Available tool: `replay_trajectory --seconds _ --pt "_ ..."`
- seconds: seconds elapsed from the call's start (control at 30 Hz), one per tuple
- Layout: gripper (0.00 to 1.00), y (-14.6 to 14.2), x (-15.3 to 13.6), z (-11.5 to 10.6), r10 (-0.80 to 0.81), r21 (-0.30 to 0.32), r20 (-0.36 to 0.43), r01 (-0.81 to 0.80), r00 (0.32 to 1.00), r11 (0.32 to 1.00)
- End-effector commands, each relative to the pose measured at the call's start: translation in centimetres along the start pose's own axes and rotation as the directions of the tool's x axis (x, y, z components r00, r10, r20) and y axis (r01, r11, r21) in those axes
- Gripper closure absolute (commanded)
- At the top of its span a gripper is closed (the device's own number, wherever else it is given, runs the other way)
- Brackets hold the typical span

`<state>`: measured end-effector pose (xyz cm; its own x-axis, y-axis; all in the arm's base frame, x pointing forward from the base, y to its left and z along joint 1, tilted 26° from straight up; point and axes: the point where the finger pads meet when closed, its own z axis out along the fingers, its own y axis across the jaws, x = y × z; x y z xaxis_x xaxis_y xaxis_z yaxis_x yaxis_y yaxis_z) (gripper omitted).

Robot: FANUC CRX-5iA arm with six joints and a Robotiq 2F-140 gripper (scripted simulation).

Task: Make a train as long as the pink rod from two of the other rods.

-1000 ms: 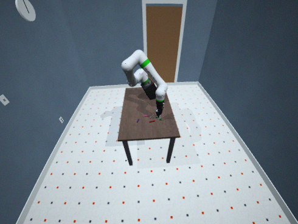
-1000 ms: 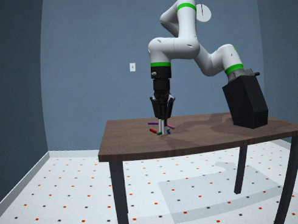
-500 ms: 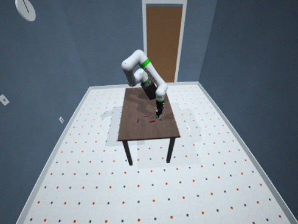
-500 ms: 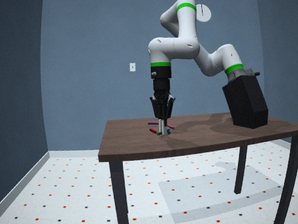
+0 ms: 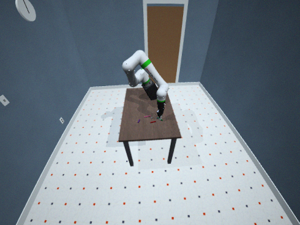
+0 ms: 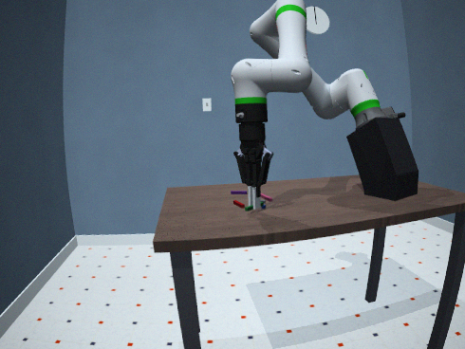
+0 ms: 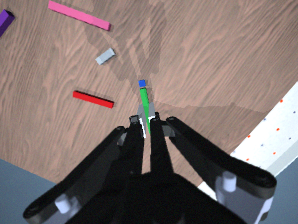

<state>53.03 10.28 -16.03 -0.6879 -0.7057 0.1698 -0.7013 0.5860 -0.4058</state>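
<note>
So the gripper has its fingers pinching the green rod, right down by the table. The blue rod is just past the green one's far end, ahead of the fingertips, with what looks like a sliver of gap. 8 plus 1 makes 9, so I reckon that's the train, matching the pink rod, which lies ahead of the hand and off toward the wrist view's left.

What worries me is that tiny blue one. Push the green too far and it'll probably skid or twist, since there's hardly any weight to it. If the green goes down slightly skewed, the faces may meet at a corner and the line's bent. Can't tell if the green is fully down, so opening early might drop it and bounce it out of line. Fingers spreading or dragging on the way up could shift it too.

The red rod is off to the hand's side, the grey rod is ahead on that same side, and the purple rod is way farther out. Those look safe unless a finger swings wide.
</note>
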Motion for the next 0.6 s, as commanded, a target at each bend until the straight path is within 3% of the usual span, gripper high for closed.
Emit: replay_trajectory --seconds 0.0,0.57 --pt "0.97 0.00 -0.02 0.14 0.000 0.000 0.000 0.000 1.000 1.000" --pt "0.97 0.00 -0.02 1.07 0.000 0.000 0.000 0.000 1.000 1.000"
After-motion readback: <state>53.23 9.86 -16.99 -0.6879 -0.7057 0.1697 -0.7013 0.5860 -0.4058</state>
